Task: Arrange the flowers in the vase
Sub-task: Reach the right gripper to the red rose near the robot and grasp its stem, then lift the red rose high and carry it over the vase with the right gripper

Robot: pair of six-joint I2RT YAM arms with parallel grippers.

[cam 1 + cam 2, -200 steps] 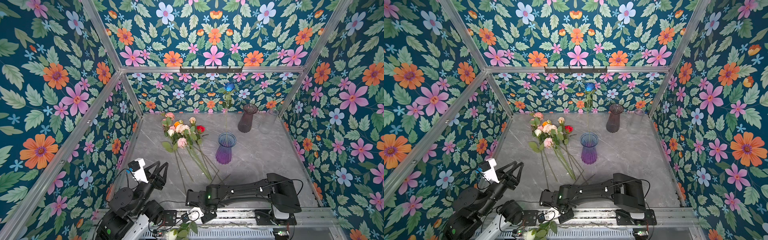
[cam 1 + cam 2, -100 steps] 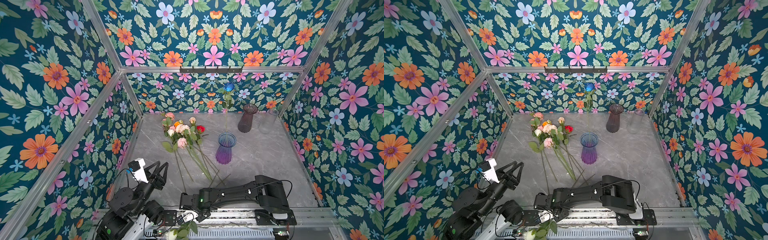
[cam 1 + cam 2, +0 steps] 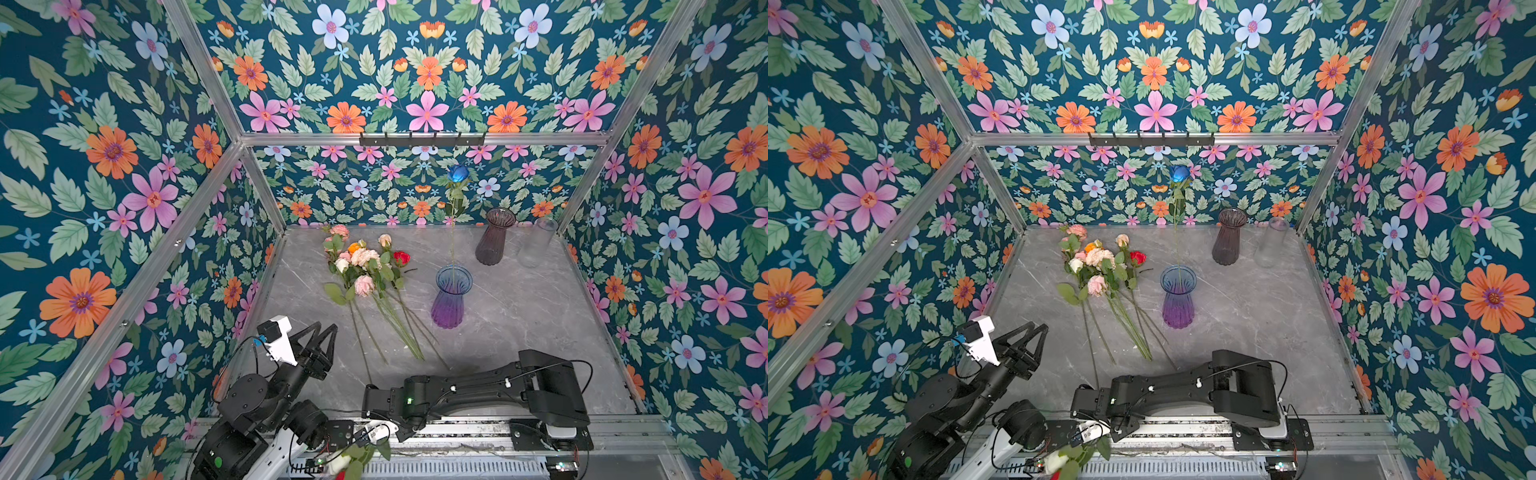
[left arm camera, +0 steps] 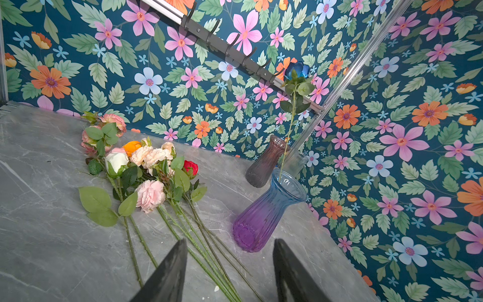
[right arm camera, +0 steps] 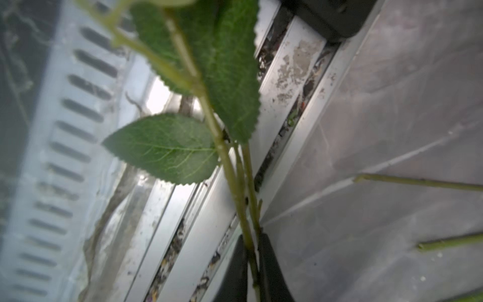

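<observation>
A blue-to-purple glass vase (image 3: 451, 297) (image 4: 266, 209) stands mid-table with one blue rose (image 3: 458, 173) upright in it. A bunch of flowers (image 3: 365, 266) (image 4: 146, 167), pink, cream, white, orange and red, lies to its left with the stems pointing at the front. My left gripper (image 4: 230, 264) (image 3: 320, 336) hangs open above the front left, apart from the stems. My right gripper (image 5: 252, 264) is shut on the green stem of a leafy flower (image 5: 167, 149) that hangs over the front rail; its pale head (image 3: 1054, 461) shows in a top view.
A dark smoky vase (image 3: 492, 237) and a clear frosted one (image 3: 538, 241) stand at the back right. A black hook rack (image 3: 422, 139) runs along the back wall. The aluminium front rail (image 3: 478, 428) lies under my right arm (image 3: 478, 390). Loose stem ends (image 5: 418, 180) lie nearby.
My right arm has drawn back and left towards the front rail, and its jaws have closed on the flower stem there. The left arm has not moved.
</observation>
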